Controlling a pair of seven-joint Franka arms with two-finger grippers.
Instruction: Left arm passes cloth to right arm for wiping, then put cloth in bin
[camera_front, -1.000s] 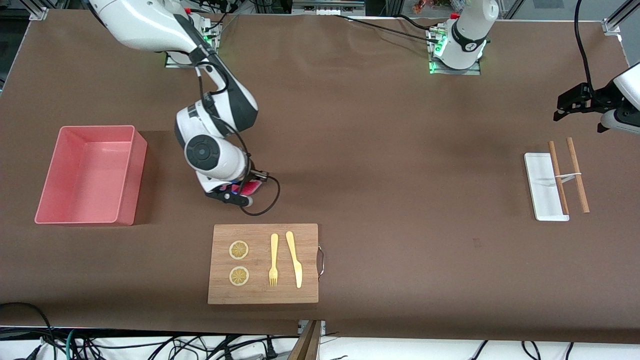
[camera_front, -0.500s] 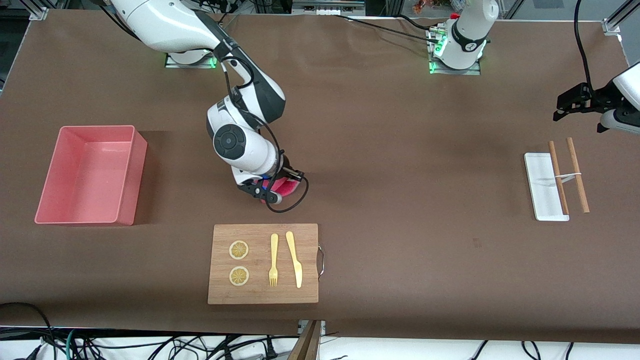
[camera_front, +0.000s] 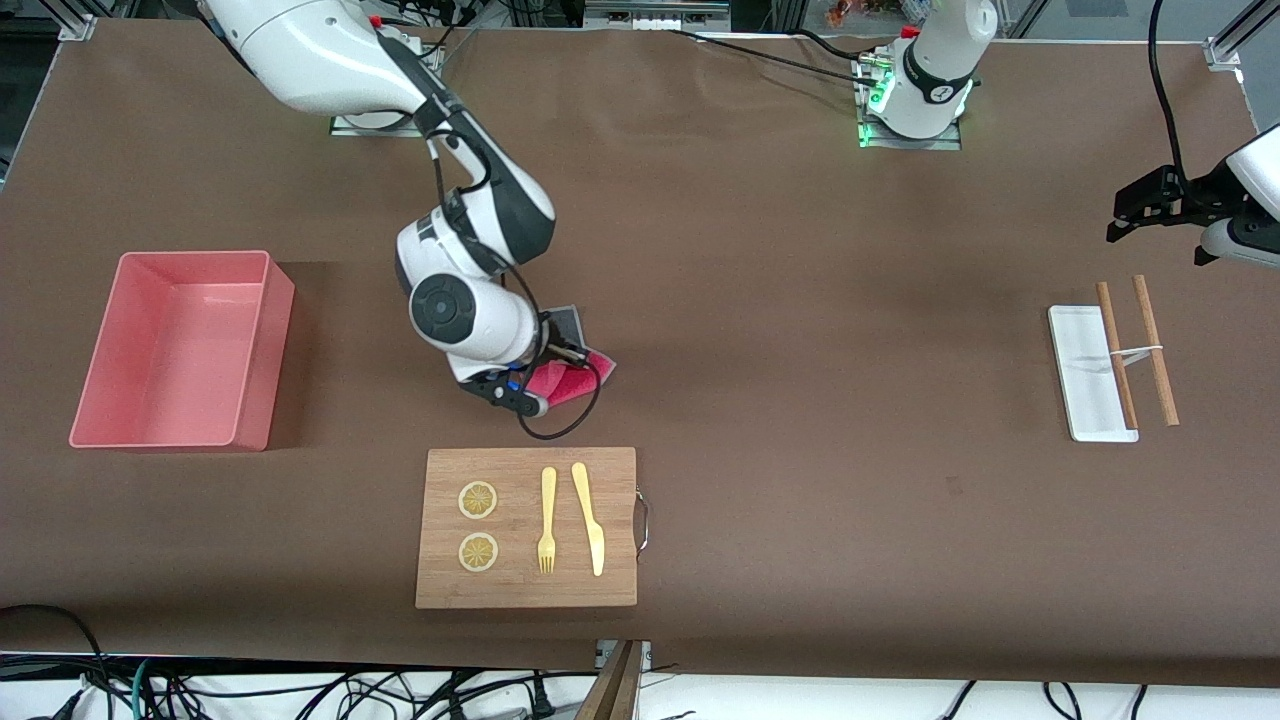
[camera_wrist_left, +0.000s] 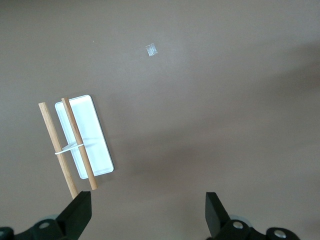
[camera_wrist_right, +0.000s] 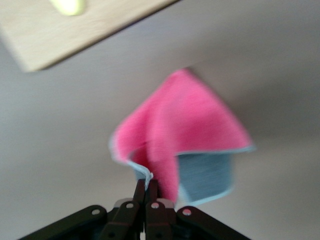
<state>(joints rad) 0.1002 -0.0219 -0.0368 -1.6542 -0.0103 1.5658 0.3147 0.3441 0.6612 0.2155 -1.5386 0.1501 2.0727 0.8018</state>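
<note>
My right gripper (camera_front: 548, 368) is shut on one edge of the cloth (camera_front: 578, 376), low over the table beside the wooden board (camera_front: 527, 527). The cloth trails from the jaws toward the left arm's end, magenta face up with a grey flap (camera_front: 569, 322) turned over. In the right wrist view the closed right gripper (camera_wrist_right: 147, 186) pinches the pale hem of the cloth (camera_wrist_right: 185, 125), whose grey side (camera_wrist_right: 206, 174) shows. The pink bin (camera_front: 255, 345) stands toward the right arm's end. My left gripper (camera_front: 1140, 208) waits open over the left arm's end; in its own view the left gripper (camera_wrist_left: 147, 215) holds nothing.
The board carries two lemon slices (camera_front: 478, 500), a yellow fork (camera_front: 547, 520) and knife (camera_front: 589, 517). A small white tray (camera_front: 1085, 375) with two wooden sticks (camera_front: 1155, 350) lies below the left gripper, also seen as the tray (camera_wrist_left: 97, 145) in the left wrist view.
The right arm dragged the cloth across the table toward the left arm's end, then eased back slightly. The cloth has spread out and shows its grey flap. The left arm stayed still.
</note>
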